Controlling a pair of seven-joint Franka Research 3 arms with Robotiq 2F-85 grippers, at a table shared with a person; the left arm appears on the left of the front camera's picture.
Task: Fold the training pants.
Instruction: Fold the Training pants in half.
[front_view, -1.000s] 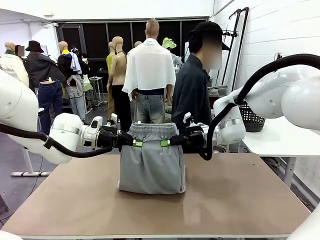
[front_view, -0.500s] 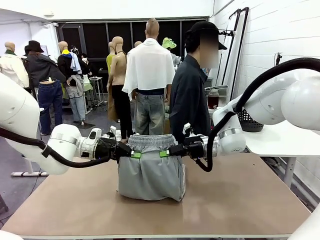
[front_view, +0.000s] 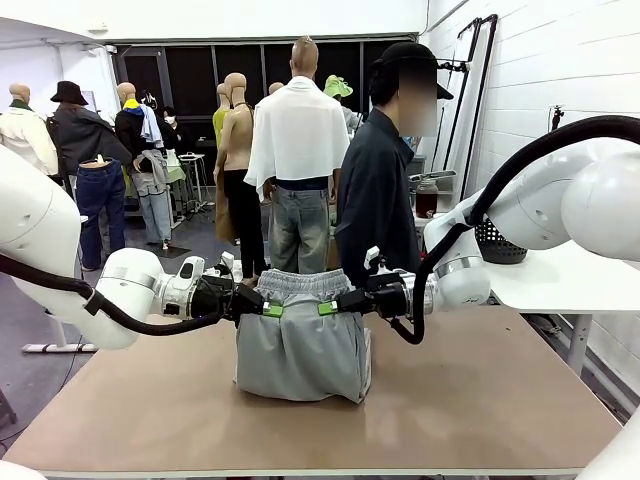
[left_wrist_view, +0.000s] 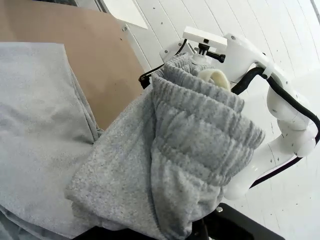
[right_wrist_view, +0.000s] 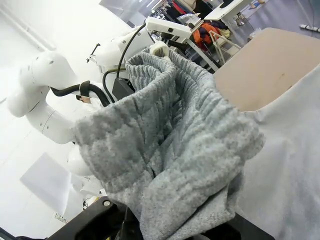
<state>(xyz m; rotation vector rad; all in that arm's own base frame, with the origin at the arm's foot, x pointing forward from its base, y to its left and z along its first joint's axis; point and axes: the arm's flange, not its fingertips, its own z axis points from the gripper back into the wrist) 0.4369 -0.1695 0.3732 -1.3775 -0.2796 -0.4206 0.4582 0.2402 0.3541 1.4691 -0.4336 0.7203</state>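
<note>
The light-grey training pants hang by their gathered waistband above the brown table, their lower part heaped in folds on it. My left gripper is shut on the waistband's left end and my right gripper is shut on its right end, the two facing each other. In the left wrist view the ribbed waistband bunches over my fingers, with flat grey cloth on the table beyond. The right wrist view has the same waistband draped over my fingers, hiding the pads.
A person in a dark shirt stands just behind the table's far edge, close to the pants. A black mesh basket sits on a white side table at the right. Bare tabletop lies left, right and in front of the pants.
Both grippers have come down with the waistband, so more of the pants rests heaped on the table. The person has shifted slightly left behind the table.
</note>
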